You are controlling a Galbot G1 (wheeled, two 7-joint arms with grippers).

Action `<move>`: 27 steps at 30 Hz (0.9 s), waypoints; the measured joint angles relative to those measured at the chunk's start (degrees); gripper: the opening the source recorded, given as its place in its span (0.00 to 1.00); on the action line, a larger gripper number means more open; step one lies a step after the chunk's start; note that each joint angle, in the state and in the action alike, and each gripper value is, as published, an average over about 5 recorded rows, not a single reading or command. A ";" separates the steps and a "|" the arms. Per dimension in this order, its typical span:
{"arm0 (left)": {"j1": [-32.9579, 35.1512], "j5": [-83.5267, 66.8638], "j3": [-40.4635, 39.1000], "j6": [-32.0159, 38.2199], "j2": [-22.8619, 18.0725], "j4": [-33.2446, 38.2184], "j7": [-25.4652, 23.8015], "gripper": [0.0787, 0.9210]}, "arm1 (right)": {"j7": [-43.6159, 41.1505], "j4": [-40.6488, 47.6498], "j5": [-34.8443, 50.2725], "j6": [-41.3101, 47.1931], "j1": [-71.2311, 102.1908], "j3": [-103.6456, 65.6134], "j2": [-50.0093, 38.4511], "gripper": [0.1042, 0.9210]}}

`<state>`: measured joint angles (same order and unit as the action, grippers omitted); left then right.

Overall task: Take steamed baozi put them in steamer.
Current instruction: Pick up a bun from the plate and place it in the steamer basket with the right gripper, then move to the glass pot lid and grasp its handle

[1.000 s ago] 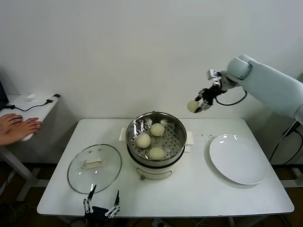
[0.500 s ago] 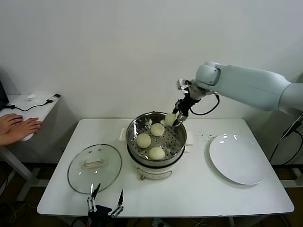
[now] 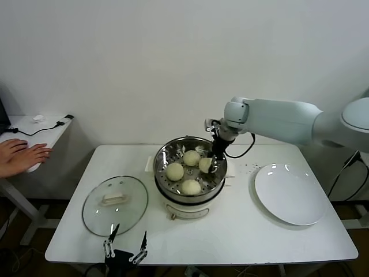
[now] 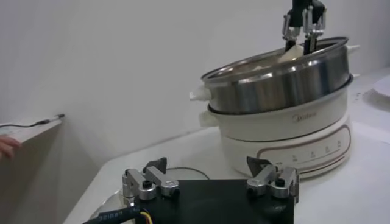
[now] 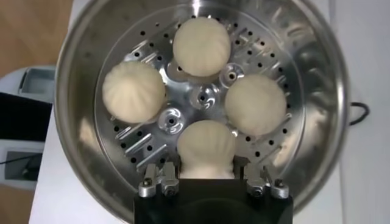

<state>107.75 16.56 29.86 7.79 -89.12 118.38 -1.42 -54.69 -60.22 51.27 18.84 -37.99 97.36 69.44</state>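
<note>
Head view: at frame centre, the right gripper [image 3: 214, 163] reaches into the steamer [image 3: 191, 169], clenched on a steamed baozi [image 3: 205, 165] at the tray's right side, with three more baozi [image 3: 174, 171] beside it; the left gripper [image 3: 124, 251] hangs parked at lower left, fingers spread, near the glass lid [image 3: 115, 205]. Right wrist view: at lower centre, the held baozi [image 5: 206, 148] sits between the fingers [image 5: 162, 181], over the perforated tray [image 5: 201, 100].
</note>
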 measured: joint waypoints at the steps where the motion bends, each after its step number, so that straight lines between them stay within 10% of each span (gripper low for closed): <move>1: -0.03 -0.04 0.07 -0.02 0.02 -0.05 -0.03 0.88 | 0.06 0.21 -0.06 0.01 0.29 0.07 0.21 0.57; 15: -0.37 -0.17 0.39 -0.12 0.16 -0.01 -0.19 0.88 | -0.08 0.57 -0.04 0.01 1.70 0.11 0.61 0.86; 27: -0.38 -0.10 0.35 -0.27 0.18 0.58 -0.19 0.88 | -1.23 -2.19 0.82 -1.08 -1.43 -1.57 -2.96 0.88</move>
<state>107.37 16.46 30.21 7.53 -88.94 118.96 -1.61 -55.92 -62.41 52.09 17.76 -39.43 95.79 66.48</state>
